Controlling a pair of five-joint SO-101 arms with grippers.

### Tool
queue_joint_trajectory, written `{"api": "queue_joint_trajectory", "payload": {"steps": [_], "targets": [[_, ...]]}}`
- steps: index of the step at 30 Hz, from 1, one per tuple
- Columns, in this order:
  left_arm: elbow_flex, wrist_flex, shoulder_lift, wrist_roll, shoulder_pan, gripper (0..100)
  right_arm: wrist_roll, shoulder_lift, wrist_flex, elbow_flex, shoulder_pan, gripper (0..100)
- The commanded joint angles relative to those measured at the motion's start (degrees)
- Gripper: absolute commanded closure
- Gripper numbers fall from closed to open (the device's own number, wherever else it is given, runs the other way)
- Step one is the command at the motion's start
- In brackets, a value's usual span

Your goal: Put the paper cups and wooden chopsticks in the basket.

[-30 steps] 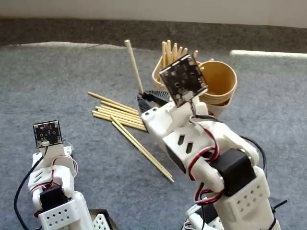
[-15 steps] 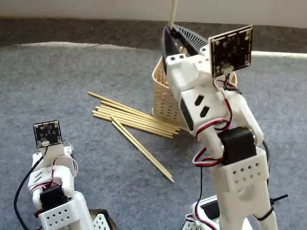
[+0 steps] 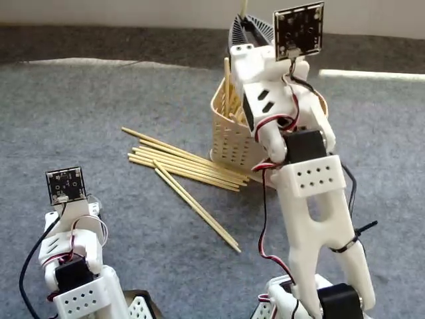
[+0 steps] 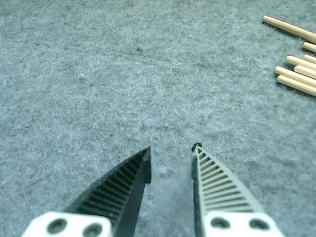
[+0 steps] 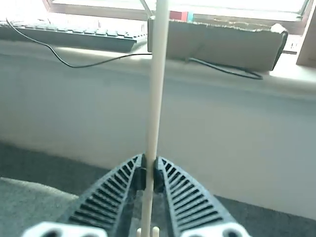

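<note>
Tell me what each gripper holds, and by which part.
The right gripper pinches one wooden chopstick near one end; the left gripper is open and holds nothing.

Prob. an office or lab workspace. Beyond the far edge of the grey felt-covered table [image 3: 80,100], a flat pale computer keyboard [image 5: 74,37] & thin black cable [image 5: 118,56] lie on a long white ledge [image 5: 237,123], w/ a window frame [image 5: 232,8] behind.

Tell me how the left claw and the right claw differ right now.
The left claw is open with nothing between its jaws; the right claw is shut on a wooden chopstick. The left claw sits low, pointing down at the grey carpet; the right claw is raised high near the basket, holding its chopstick upright. Both have ribbed, pointed jaws.
</note>
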Motion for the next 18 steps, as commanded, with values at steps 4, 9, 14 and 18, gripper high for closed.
{"api": "queue_joint_trajectory", "payload": {"steps": [4,9,14,18], "targets": [[1.2,-1.1,-0.2,-0.5,-0.5,86,-0.3,0.3,-3.5,5.7,0.4,99.2],[1.2,-1.1,-0.2,-0.5,-0.5,86,-0.3,0.3,-11.8,15.3,0.5,99.2],[1.2,-1.1,-0.2,-0.5,-0.5,86,-0.3,0.3,-14.2,21.0,0.5,94.3],[1.2,-1.1,-0.2,-0.5,-0.5,86,-0.3,0.2,-14.2,21.6,0.4,87.6]]}}
